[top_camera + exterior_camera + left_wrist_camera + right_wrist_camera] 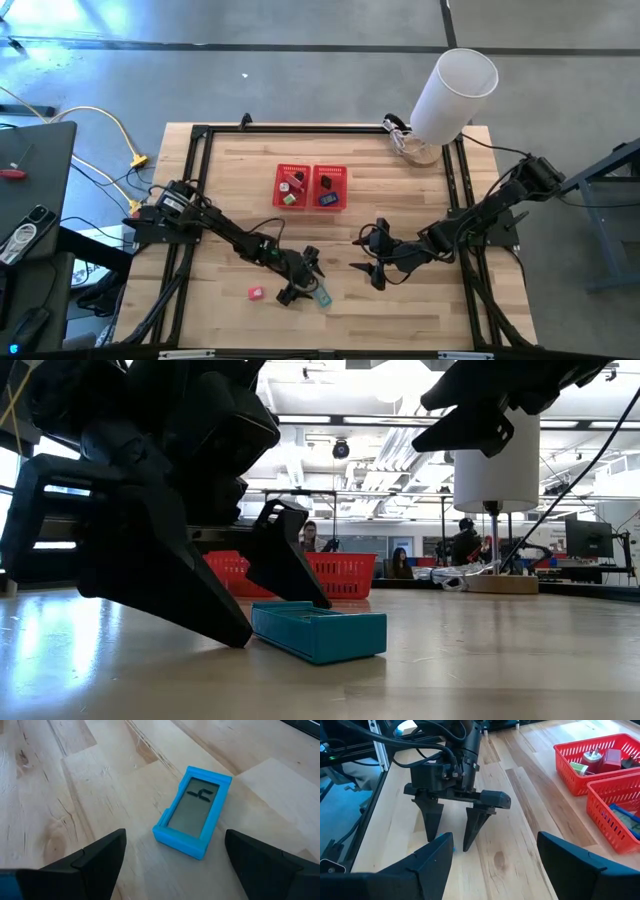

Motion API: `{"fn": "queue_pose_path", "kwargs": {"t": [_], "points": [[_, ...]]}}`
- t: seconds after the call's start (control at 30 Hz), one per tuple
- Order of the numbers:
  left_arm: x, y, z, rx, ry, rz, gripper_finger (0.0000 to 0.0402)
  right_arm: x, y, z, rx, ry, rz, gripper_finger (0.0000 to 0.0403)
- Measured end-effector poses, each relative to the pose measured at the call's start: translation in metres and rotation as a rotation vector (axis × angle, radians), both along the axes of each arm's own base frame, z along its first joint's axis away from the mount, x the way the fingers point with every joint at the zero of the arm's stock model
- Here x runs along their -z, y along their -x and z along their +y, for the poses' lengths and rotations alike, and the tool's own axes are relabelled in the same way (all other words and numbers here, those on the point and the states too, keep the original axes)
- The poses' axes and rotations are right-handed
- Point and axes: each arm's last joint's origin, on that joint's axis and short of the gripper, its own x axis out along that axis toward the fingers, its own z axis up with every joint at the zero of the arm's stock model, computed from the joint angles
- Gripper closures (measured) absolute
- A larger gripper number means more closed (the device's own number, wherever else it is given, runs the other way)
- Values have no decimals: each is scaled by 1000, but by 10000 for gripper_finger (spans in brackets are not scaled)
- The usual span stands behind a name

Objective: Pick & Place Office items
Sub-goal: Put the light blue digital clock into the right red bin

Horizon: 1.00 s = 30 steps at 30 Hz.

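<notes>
Teal item (193, 810) flat on the table (420, 310), near edge, left of centre; left gripper (302, 283) over it, jaws wide, not gripping. Right gripper (371, 255) to the right, jaws wide, empty.

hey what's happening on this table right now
The left claw is down at the wooden table with its fingers open beside a small flat teal rectangular item, which lies loose on the wood, not yet gripped. A small red-pink item also lies on the table nearby. Other small items already sit in the two red mesh baskets. The right claw hangs open and empty above the table. A big white cylinder stands at the far edge.
</notes>
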Motion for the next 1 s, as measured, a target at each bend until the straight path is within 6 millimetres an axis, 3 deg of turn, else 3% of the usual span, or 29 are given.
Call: {"fn": "queue_pose_path", "kwargs": {"t": [0.27,0.8,1.0], "points": [[1,-1,0,6,0,-19,71,0,0,0,-2,-3,0,127],[35,-17,9,89,175,-134,72,0,0,0,-3,-1,0,127],[36,-18,8,84,177,-138,117,0,0,0,-8,8,1,127]]}}
